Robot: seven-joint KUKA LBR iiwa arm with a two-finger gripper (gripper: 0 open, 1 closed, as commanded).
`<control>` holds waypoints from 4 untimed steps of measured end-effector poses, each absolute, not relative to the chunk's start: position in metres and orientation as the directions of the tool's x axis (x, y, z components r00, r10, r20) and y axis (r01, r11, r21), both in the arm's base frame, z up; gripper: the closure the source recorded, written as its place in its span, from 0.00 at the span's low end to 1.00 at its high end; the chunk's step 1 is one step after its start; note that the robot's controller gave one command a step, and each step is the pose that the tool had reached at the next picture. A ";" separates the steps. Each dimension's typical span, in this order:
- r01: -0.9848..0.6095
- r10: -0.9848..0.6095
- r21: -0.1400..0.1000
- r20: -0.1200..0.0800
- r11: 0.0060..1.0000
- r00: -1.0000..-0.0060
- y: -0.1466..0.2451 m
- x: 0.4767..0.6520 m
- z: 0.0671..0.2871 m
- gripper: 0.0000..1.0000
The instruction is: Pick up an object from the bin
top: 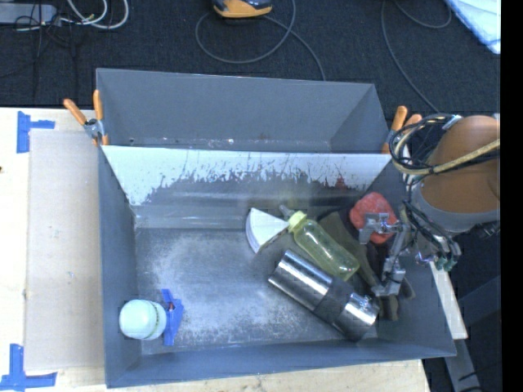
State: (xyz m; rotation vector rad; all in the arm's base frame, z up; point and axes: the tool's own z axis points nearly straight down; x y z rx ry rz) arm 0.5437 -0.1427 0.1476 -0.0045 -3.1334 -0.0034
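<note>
Finds end effector [390, 282] low at grey bin's [245, 121] right side, just beside the right end of a silver-and-black cylinder [315, 288], red lump [369, 209] farther back, opening impossible to tell; nothing lifted, grasp and raise not yet done.

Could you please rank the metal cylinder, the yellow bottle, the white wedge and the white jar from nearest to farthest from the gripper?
Starting from the gripper at the bin's right side:
1. metal cylinder, lying just to its left
2. yellow bottle, behind the cylinder
3. white wedge, mid-bin
4. white jar, near left corner
</note>
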 end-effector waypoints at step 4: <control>0.077 0.077 -0.003 -0.038 0.997 -0.996 -0.079 0.551 0.103 0.00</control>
